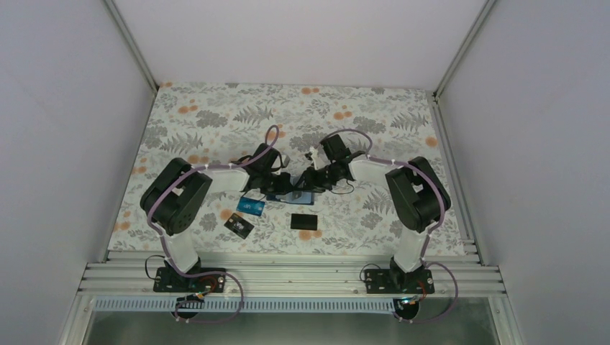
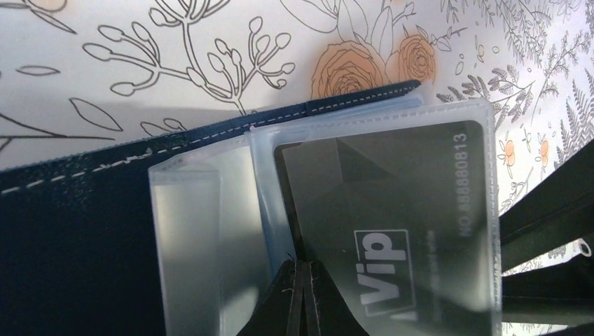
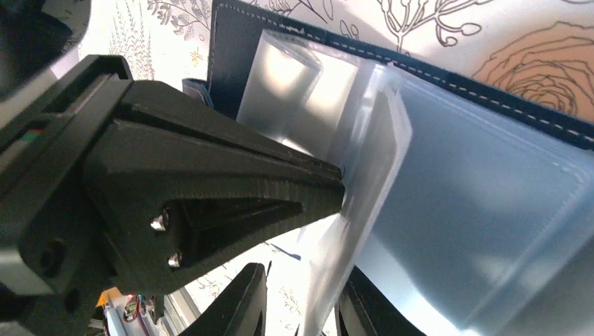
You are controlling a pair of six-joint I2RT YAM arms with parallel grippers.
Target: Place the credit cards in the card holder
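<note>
The navy card holder lies open at the table's middle, under both grippers; its navy cover and clear plastic sleeves fill the left wrist view. My left gripper is shut on the edge of a black "Vip" card that lies mostly inside a clear sleeve. My right gripper is open, with one raised sleeve leaf standing between its fingers. A teal-blue card, a black marked card and a plain black card lie on the cloth nearer the arms.
The floral tablecloth covers the table inside white walls. The left gripper's black finger body fills the left half of the right wrist view, its tip at the sleeve's edge. A metal rail runs along the near edge.
</note>
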